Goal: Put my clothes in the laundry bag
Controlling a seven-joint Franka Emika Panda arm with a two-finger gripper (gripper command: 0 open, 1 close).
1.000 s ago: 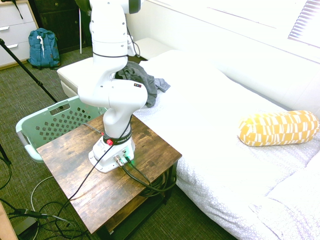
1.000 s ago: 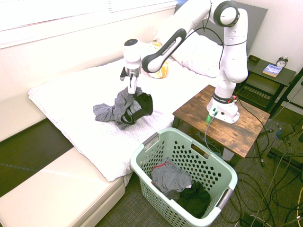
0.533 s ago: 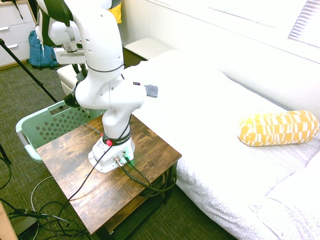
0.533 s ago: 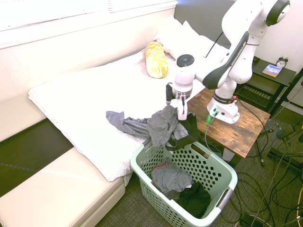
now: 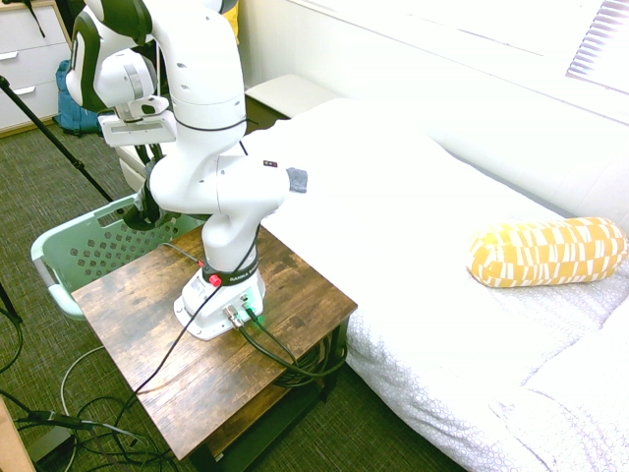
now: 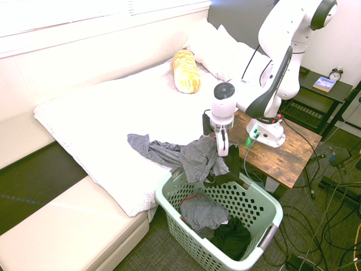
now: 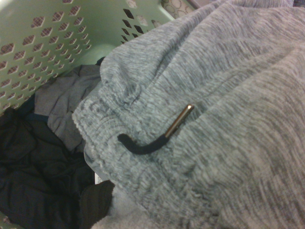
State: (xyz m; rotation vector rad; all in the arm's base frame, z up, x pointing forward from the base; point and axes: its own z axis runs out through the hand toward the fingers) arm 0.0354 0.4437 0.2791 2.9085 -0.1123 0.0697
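Fabric hangs from the gripper (image 6: 223, 150), whose fingers are pinched on a grey heathered garment (image 6: 192, 158) right above the rim of the mint-green laundry basket (image 6: 265, 209). One end of the garment trails back onto the white bed (image 6: 101, 121), while a darker part droops over the basket's table-side edge and into it. Inside the basket lie a grey piece with a red band (image 6: 200, 210) and a black piece (image 6: 231, 237). From the wrist, the knit fills most of the view, a black drawstring with a metal tip (image 7: 162, 131) lying across it, the basket's perforated wall (image 7: 57, 38) beyond. A yellow-and-white bolster pillow (image 5: 545, 251) rests farther up the bed, well apart. The arm's base stands on a wooden side table (image 5: 128, 383); a teal backpack (image 5: 69, 103) sits by the far wall.
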